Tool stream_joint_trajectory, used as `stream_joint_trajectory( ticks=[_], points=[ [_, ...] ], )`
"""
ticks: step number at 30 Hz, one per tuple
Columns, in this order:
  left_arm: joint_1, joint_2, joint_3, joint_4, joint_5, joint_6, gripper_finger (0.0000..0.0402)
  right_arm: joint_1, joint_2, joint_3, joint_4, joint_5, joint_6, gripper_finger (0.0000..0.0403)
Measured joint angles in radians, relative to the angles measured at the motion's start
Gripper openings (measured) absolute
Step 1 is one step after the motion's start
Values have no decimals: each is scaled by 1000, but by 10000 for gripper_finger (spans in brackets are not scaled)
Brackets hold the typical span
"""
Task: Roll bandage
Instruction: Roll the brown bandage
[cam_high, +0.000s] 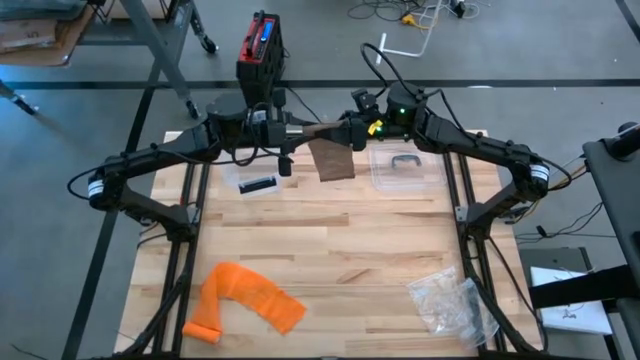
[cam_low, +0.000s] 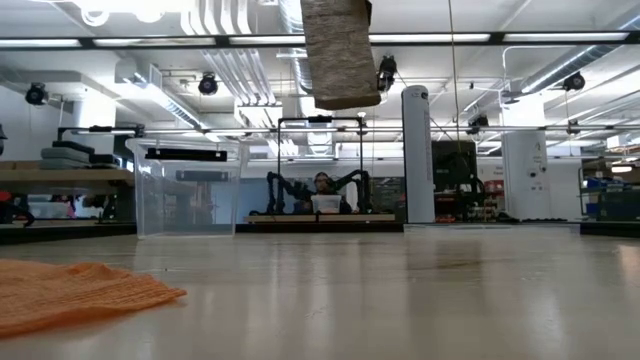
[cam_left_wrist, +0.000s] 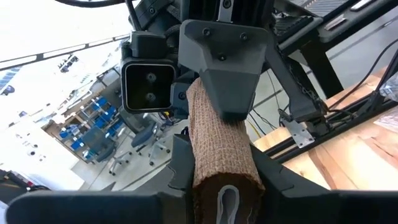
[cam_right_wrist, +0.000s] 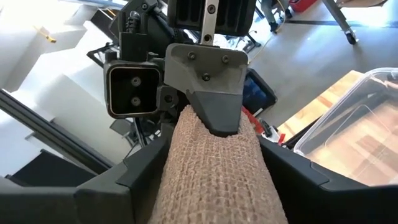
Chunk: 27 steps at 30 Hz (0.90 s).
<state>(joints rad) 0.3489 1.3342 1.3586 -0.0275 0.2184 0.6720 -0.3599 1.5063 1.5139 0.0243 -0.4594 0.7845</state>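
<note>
**Bandage held aloft between two claws**

Orange netting lies nearest in the low view, at lower left. At upper centre of the high view the bandage is pinched above the bench by the left claw and the right claw. A loosened pinch could drop the roll and let it unwind. Its long axis runs left-right between the claws; the loose tail hangs down.

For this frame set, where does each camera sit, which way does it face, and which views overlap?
High: overhead, straight down on the wooden table; both arms show.
Low: table height, level toward the room; only the hanging bandage shows, no arm.
Left wrist: looks past the left claw at the right claw.
Right wrist: looks past the right claw at the left claw.
All four share the bandage, held by both claws.
</note>
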Motion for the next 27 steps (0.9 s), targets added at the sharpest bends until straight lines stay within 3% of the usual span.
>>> stream_joint_trajectory(
  ticks=[6, 13, 19, 27],
  points=[
    [-1, 0, 0, 1, 0, -9, 105, 0, 0, 0, 11, 6, 5, 194],
    [-9, -5, 0, -1, -4, -93, 162, 0, 1, 0, 19, 1, -45, 160],
    [-22, -53, 3, -101, -7, -281, 226, -6, 0, 2, 93, -50, -123, 150],
    [-23, -121, 5, -119, 153, -589, 279, -7, 0, 2, 134, -116, -292, 150]
  ],
)
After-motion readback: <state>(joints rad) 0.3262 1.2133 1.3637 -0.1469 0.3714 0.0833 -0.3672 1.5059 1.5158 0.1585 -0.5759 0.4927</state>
